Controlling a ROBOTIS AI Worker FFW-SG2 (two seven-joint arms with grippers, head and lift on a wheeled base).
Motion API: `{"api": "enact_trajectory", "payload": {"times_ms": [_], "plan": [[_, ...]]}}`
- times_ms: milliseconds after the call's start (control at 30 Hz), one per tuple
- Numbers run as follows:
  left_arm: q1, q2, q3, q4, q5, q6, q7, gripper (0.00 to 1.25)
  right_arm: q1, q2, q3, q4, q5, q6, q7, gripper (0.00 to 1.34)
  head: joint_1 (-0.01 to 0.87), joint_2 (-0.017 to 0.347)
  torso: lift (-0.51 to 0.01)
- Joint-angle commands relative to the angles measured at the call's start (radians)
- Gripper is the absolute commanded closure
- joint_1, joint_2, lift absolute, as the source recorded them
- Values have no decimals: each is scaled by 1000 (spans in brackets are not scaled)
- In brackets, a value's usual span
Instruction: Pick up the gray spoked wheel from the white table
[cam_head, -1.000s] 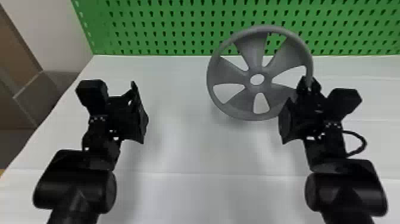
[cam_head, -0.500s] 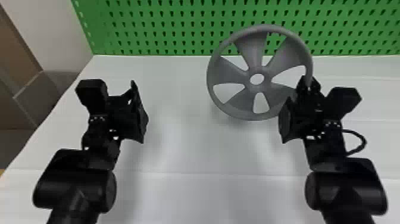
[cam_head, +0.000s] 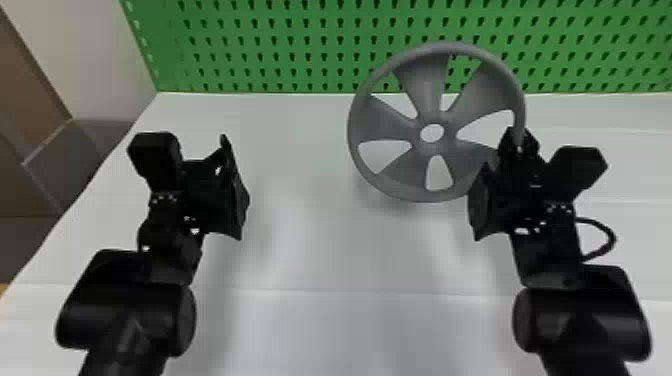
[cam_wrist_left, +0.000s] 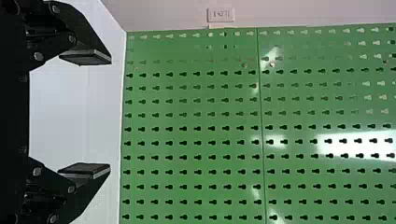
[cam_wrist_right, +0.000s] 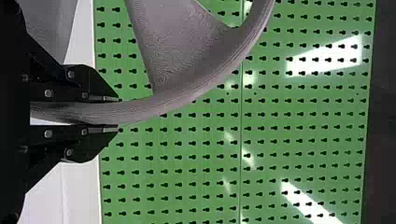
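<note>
1. Step: pick-up, grasp made; wheel looks clear of the white table, so lift is likely mostly done.
2. Right gripper: closed down on wheel rim, one finger each side.
3. Left gripper: fingers wide apart, nothing between, parked over the table's left part.
4. Wheel place: held upright-ish, tilted, near the table's back edge, right of the middle, in front of green pegboard.
5. Next move: probably keep grip firm, hold or raise a bit. Off-centre rim hold could let wheel swing or twist.
6. Containers: task names none; gripper alone seems to bear wheel.
</note>
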Motion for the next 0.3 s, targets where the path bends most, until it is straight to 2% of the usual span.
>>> {"api": "enact_trajectory", "payload": {"times_ms": [0,267], "plan": [[-1,0,0,0,0,2,0,433,0,1,0,-1,0,0,0,1138,779,84,-94],[-1,0,0,0,0,0,0,433,0,1,0,-1,0,3,0,1138,779,84,-94]]}}
